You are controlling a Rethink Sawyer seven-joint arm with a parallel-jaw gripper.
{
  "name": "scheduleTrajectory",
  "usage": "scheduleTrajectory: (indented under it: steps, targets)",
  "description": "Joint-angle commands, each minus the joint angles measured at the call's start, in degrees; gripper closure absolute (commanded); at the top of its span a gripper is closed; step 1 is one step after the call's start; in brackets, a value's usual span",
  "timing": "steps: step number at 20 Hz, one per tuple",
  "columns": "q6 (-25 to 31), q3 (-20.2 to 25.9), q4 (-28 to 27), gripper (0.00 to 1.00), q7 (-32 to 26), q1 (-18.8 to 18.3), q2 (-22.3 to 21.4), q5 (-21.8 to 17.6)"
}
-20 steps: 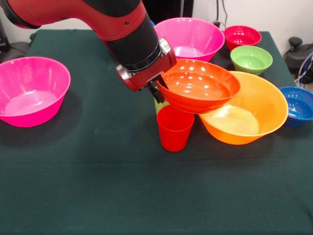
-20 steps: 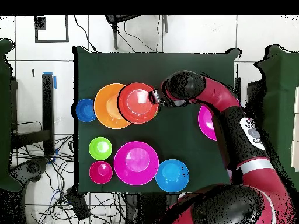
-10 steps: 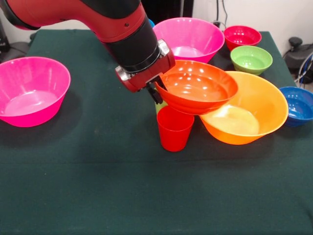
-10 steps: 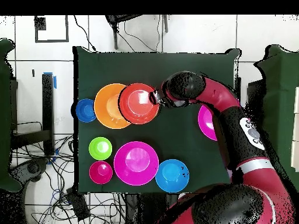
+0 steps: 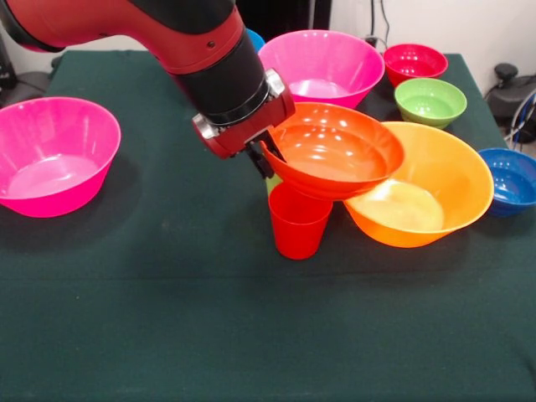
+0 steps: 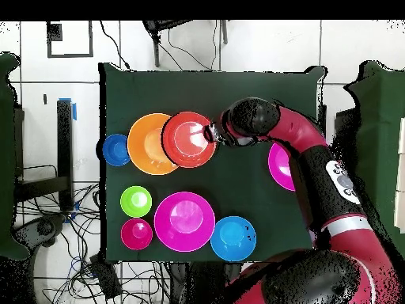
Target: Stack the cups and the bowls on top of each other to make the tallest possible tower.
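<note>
A dark green table holds the scattered set. Nearest stands the red cup, with a sliver of the green cup behind it. Just above, my gripper is clenched on the rim of the red-orange bowl, which I carry in the air over the red cup and the near edge of the orange bowl. Over the last second the held bowl has drifted slightly away from the orange bowl and down (a small shift), so I judge nesting not yet begun. Farther off sit two pink bowls. The overhead view alone shows the light blue bowl whole; the front view alone shows the cups.
</note>
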Motion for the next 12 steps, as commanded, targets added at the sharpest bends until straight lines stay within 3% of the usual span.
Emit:
scheduleTrajectory:
  steps: [1,12]
  targets:
    - [-2.4,-1.0,-0.8,1.0,-0.8,-0.7,0.9,-3.1]
    - [-3.0,0.2,1.6,1.0,-0.7,-1.7,1.1,-2.4]
